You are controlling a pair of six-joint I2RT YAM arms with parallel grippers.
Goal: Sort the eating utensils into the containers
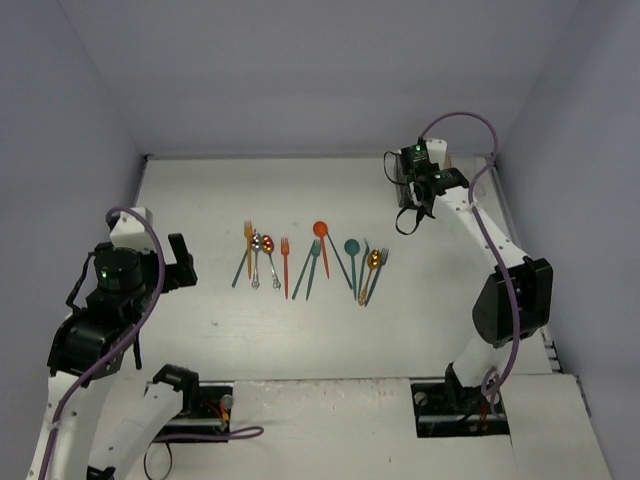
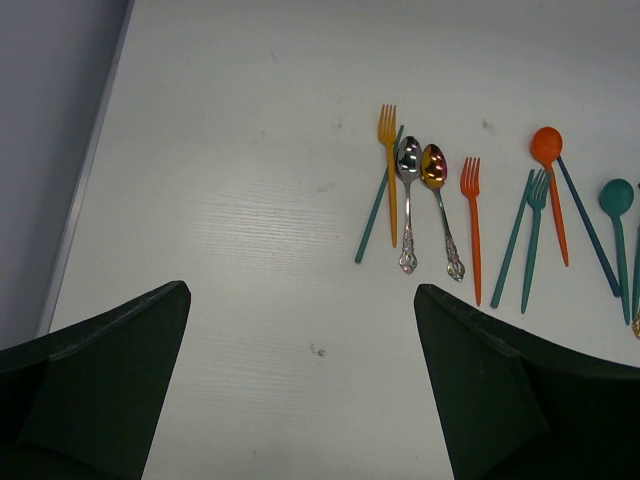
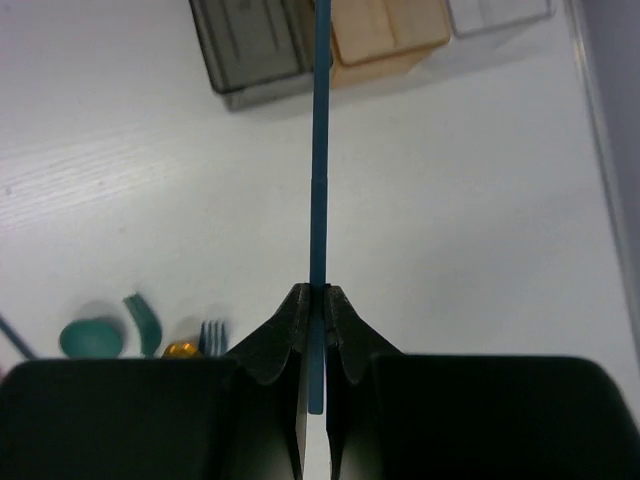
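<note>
My right gripper (image 3: 317, 292) is shut on a blue chopstick (image 3: 318, 150), which runs straight ahead from the jaws toward the containers. Those are a dark grey bin (image 3: 255, 45), an orange-tan bin (image 3: 385, 35) and a clear bin (image 3: 500, 12), side by side. In the top view the right gripper (image 1: 412, 195) hangs over the table's back right. The other eating utensils lie in a row mid-table (image 1: 310, 262): an orange fork (image 2: 388, 160), a silver spoon (image 2: 408, 165), a gold spoon (image 2: 434, 170), a teal fork (image 2: 535, 230) and an orange spoon (image 2: 548, 150). My left gripper (image 2: 302, 300) stands open and empty, left of the row.
The table's left edge (image 2: 85, 190) meets the grey wall. A teal spoon (image 3: 90, 337), a gold spoon tip (image 3: 182, 349) and a blue-grey fork (image 3: 212, 335) lie low to the left in the right wrist view. The right wall (image 3: 610, 120) runs beside the clear bin.
</note>
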